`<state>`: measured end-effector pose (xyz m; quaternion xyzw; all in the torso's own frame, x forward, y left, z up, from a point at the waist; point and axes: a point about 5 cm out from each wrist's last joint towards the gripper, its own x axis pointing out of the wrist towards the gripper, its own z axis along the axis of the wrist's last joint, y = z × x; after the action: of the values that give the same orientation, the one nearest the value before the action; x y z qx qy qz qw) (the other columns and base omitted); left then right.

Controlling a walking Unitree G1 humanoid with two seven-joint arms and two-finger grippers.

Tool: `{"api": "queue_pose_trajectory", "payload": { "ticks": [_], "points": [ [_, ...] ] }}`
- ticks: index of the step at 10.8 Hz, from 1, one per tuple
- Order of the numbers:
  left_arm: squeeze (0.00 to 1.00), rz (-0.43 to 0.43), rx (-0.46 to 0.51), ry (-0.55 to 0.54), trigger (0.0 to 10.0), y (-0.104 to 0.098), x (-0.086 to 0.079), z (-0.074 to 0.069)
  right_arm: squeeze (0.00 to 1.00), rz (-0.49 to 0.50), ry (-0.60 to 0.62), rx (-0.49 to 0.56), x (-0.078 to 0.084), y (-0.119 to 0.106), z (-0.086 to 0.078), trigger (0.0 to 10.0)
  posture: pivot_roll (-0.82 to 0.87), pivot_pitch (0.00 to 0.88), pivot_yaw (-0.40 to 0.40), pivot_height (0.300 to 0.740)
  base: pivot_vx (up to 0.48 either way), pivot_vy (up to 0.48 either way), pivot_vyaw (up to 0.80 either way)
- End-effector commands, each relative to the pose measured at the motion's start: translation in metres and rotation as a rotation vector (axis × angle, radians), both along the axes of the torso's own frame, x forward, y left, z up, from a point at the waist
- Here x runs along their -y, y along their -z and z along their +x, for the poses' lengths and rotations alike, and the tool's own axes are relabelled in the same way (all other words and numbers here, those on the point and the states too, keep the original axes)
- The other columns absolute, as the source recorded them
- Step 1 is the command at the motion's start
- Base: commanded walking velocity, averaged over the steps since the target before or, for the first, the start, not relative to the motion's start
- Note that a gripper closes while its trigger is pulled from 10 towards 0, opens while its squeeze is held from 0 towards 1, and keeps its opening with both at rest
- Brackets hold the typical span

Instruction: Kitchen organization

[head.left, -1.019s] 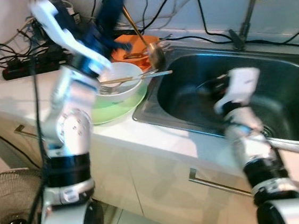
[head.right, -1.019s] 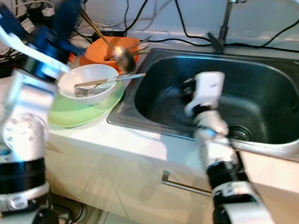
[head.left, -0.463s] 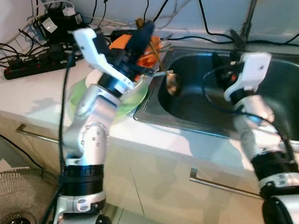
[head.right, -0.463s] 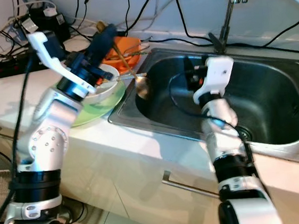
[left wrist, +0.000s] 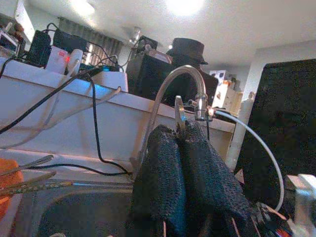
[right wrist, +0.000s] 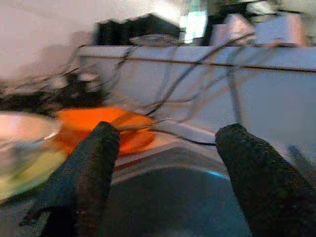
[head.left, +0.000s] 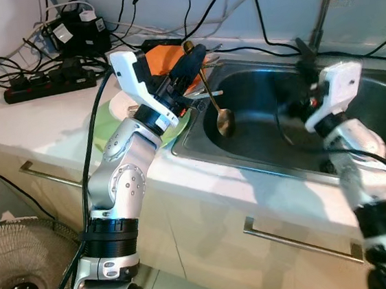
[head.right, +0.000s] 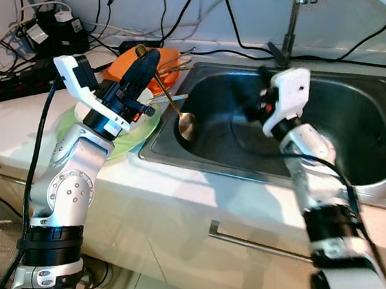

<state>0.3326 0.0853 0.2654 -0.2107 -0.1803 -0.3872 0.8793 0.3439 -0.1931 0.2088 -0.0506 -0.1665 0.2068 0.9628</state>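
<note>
At the left rim of the sink, the left gripper (head.left: 193,56) is seen closed on the handle of a long metal spoon (head.left: 212,94), with the two black fingers (left wrist: 185,168) pressed together around the thin handle, whose end sticks out just beyond the fingertips in the left wrist view. The spoon's long axis is held steeply, close to upright and slightly tilted: the handle end is up at the gripper, and the bowl of the spoon points down and a little toward the robot's right, hanging over the inside of the steel sink (head.left: 381,90) near its left wall. The spoon thus lies below the gripper, over the basin rather than over the counter. Just beside the gripper, on the counter to the left of the sink, a green plate (head.left: 105,126) is stacked under a white bowl (head.left: 119,105), and an orange bowl (head.right: 119,64) with utensils in it sits behind them. Over the middle of the sink, the right gripper (right wrist: 165,173) is held with its fingers well apart and nothing between them. A faucet (head.right: 297,6) stands at the back of the sink, and black cables and a power strip (head.left: 48,84) are spread over the counter at the far left.
</note>
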Motion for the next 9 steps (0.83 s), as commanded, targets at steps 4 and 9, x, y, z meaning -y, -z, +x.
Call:
{"api": "queue_pose_trajectory", "payload": {
  "ticks": [4, 9],
  "points": [
    [0.00, 0.039, 0.001, -0.012, 10.0, 0.003, 0.000, 0.003, 0.00, -0.061, -0.359, -0.051, -0.043, 0.008, -0.027, 10.0, 0.12, 0.014, 0.080, 0.740, 0.000, 0.000, 0.00],
    [0.00, 0.052, -0.010, 0.014, 10.0, 0.008, 0.010, 0.003, 0.00, -0.021, -0.452, -0.041, -0.070, -0.001, -0.033, 10.0, 0.12, 0.026, 0.082, 0.740, 0.000, 0.000, 0.00]
  ]
}}
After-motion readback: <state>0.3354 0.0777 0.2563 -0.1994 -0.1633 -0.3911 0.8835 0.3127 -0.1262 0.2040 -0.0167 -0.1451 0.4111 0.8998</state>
